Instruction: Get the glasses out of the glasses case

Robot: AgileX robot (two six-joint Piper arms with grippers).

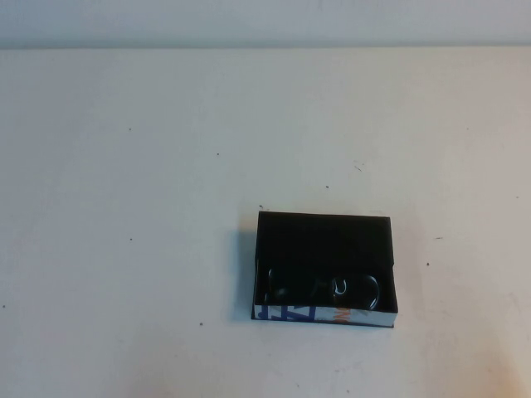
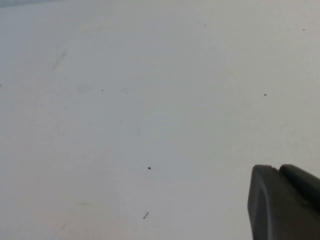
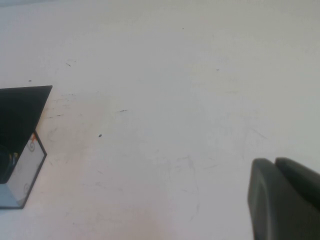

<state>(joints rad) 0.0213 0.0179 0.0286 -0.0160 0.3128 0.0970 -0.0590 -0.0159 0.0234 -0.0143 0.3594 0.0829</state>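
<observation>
The glasses case [image 1: 323,236] is a shallow black box lying open on the white table, right of centre, its white front edge with blue and orange print toward me. The black glasses [image 1: 322,288] lie inside it along the front wall. One corner of the case shows in the right wrist view [image 3: 22,117]. Neither arm shows in the high view. My left gripper [image 2: 278,168] is shut and empty over bare table. My right gripper [image 3: 274,161] is shut and empty, hovering off to the side of the case.
The white table [image 1: 149,207] carries small dark specks and faint scratches. Its far edge meets a pale wall [image 1: 265,21] at the back.
</observation>
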